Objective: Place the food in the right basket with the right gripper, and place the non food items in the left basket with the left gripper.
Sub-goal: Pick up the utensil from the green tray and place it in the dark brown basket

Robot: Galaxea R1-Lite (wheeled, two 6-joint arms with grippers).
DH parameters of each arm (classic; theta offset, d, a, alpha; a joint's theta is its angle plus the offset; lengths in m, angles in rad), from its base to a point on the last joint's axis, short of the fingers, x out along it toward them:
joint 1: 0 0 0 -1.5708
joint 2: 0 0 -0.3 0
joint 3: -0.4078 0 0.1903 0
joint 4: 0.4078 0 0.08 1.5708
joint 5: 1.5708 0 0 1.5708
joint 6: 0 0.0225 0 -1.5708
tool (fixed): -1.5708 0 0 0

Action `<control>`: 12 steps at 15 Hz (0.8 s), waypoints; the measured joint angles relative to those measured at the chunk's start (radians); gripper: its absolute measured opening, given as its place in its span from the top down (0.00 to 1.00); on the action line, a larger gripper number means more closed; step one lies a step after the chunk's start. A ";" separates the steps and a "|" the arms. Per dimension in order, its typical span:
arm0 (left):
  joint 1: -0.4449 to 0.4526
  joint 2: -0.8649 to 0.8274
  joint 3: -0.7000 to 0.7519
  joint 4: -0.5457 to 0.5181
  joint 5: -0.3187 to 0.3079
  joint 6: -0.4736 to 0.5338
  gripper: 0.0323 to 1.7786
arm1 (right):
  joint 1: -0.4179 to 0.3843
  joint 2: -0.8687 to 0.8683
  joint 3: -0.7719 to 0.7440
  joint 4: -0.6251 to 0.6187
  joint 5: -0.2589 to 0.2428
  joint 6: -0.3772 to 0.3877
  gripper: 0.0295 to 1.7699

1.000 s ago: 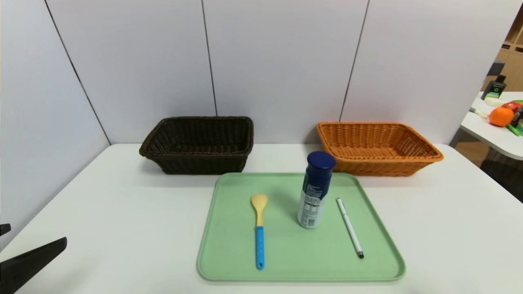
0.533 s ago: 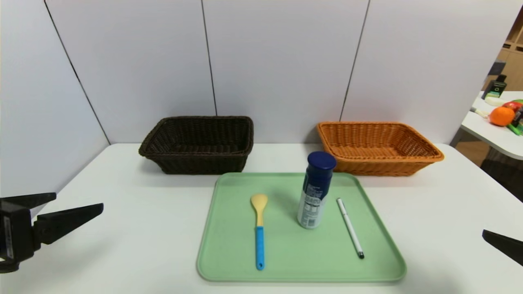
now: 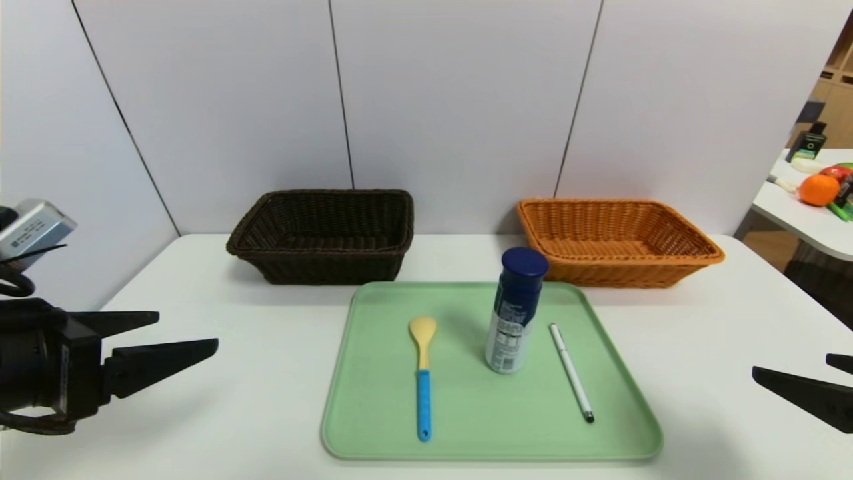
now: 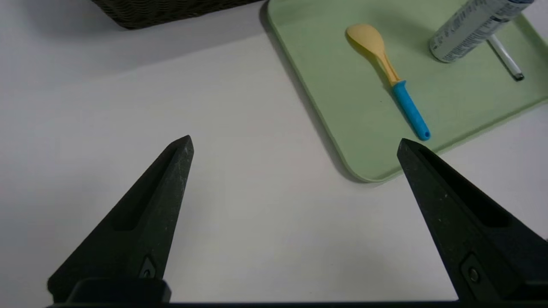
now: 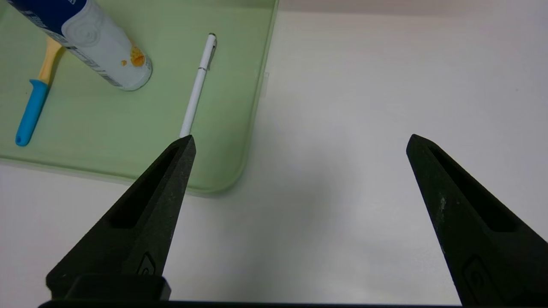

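Bright even overhead light, soft shadows, sharp focus, slight wide-angle edge distortion

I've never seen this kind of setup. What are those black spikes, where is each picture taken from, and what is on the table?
This is a two-armed robot. The black spikes are the fingers of each arm's tool. One picture looks down from its head; the other two come from cameras on its wrists. The left tool and right tool both stand open, holding nothing, over the white table. On a green tray lie a spoon and a pen, with a blue-capped canister upright between them. Behind sit a dark basket and an orange basket.
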 joint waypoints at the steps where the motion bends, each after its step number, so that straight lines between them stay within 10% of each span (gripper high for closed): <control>1: -0.030 0.020 -0.002 -0.015 -0.004 -0.003 0.05 | 0.000 0.010 -0.002 -0.003 0.005 -0.001 0.04; 7: -0.244 0.163 -0.049 -0.075 0.024 -0.044 0.05 | 0.000 0.065 -0.011 -0.004 0.058 -0.001 0.04; 12: -0.530 0.374 -0.197 -0.073 0.336 -0.226 0.05 | 0.000 0.090 -0.022 -0.004 0.057 0.000 0.04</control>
